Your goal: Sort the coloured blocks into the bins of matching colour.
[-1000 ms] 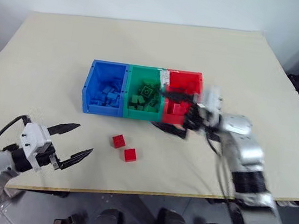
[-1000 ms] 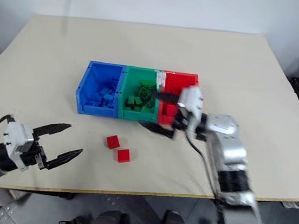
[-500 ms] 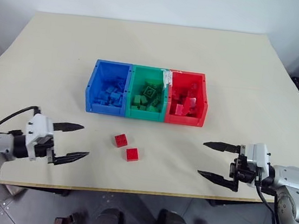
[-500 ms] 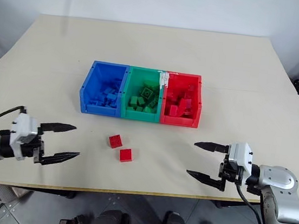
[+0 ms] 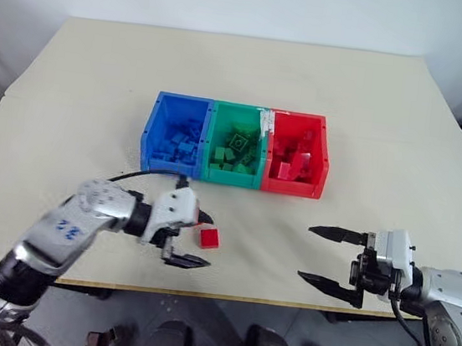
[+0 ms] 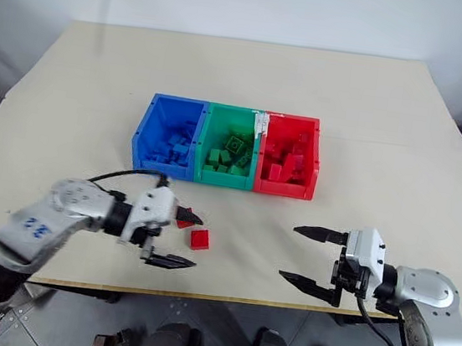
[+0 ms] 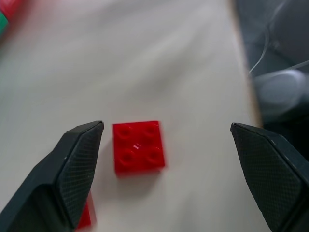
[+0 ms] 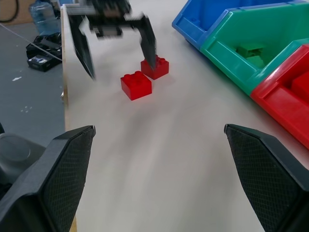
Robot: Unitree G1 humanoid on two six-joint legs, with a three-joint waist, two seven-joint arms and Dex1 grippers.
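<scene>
The left gripper point(image 5: 190, 237) had swung in from the near left edge of the pale wooden table point(image 5: 375, 98) over the last second and now stood over the two small red studded plastic bricks lying loose in front of the bins. Its two black fingers were spread wide and held nothing. One finger reached past the farther red brick point(image 6: 184, 220), the other lay on the near side of the nearer red brick point(image 5: 209, 237), so that brick sat between them (the left wrist view showed it just beside one finger, with plenty of room to the other).

The right gripper point(image 5: 329, 257) had drawn back from the red plastic bin point(image 5: 325, 163) to the near right part of the table, and it too was open and empty, well apart from both bricks.

The three joined bins stood in a row mid-table: the blue plastic bin point(image 5: 148, 129), the green plastic bin point(image 5: 211, 137) and the red one, each already holding bricks of its own colour.

By the look of it, only these two red bricks remained to be sorted, and the left arm had taken over; closing on the nearer brick seemed the step in hand, with care needed not to nudge its neighbour.
</scene>
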